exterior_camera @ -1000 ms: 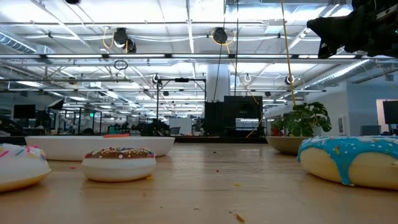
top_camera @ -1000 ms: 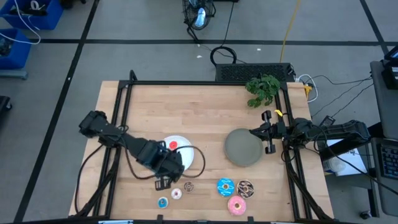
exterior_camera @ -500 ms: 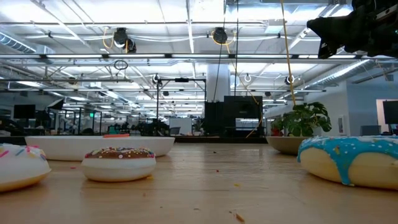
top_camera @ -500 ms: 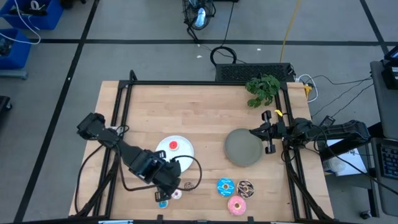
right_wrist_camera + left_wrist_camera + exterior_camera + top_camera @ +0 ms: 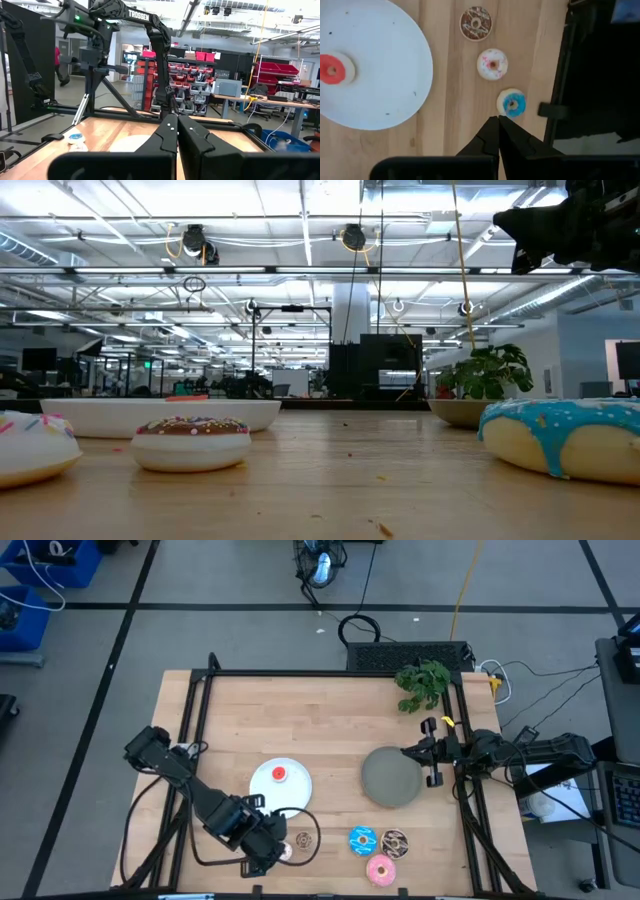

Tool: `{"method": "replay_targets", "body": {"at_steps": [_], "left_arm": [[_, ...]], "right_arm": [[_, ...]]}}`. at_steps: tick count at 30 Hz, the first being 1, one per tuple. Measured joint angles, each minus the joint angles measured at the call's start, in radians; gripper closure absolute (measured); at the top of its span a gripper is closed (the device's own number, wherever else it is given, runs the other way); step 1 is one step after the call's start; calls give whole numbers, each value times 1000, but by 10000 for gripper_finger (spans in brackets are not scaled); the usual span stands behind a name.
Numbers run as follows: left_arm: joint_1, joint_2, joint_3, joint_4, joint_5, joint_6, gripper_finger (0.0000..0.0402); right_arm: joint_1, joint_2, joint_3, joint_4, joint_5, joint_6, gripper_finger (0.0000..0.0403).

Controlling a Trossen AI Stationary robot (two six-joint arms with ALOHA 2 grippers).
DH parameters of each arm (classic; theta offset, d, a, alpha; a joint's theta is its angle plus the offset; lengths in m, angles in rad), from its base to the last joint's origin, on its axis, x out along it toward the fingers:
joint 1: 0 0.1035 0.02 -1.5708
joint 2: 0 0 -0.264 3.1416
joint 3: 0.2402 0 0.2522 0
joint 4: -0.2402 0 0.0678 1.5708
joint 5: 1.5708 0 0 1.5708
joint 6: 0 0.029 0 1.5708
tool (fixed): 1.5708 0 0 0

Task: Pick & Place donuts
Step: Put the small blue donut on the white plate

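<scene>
donuts: seven in all, I count four tiny and three larger
tiny donuts: blue one (image 5: 511, 103) just past my left fingertips near the table's front edge, then pink-white one (image 5: 492, 64), then brown one (image 5: 475, 23), all on bare wood in a row; red one (image 5: 278, 775) sits on the white plate (image 5: 295, 788)
larger donuts: pink one (image 5: 380, 869) at the front edge, blue-iced one (image 5: 362, 839) and sprinkled brown one (image 5: 394, 841) side by side just behind it
plates: two, the white one and a grey plate (image 5: 390, 777) further back to the right
hidden: from above my left arm covers the tiny blue and part of the pink-white; the low view cuts off the pink and blue-iced donuts at its edges
left gripper (image 5: 498, 120): held high near the front edge, wrist bent down toward the tiny donuts, fingers pressed together with nothing between them
right gripper (image 5: 176, 125): parked by the grey plate's right rim, level with the table, fingers closed and empty
far: plant (image 5: 422, 683) at the back right corner
</scene>
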Motion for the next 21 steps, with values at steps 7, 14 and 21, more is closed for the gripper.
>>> {"method": "replay_targets", "body": {"at_steps": [7,14,21], "left_arm": [[-2,-1,0,10,-1,-52,394],[-35,26,0,120,5,-44,395],[-54,157,0,224,183,-44,397]], "right_arm": [[0,0,0,0,0,-1,403],[0,1,0,2,0,-27,403],[0,3,0,6,79,-33,403]]}}
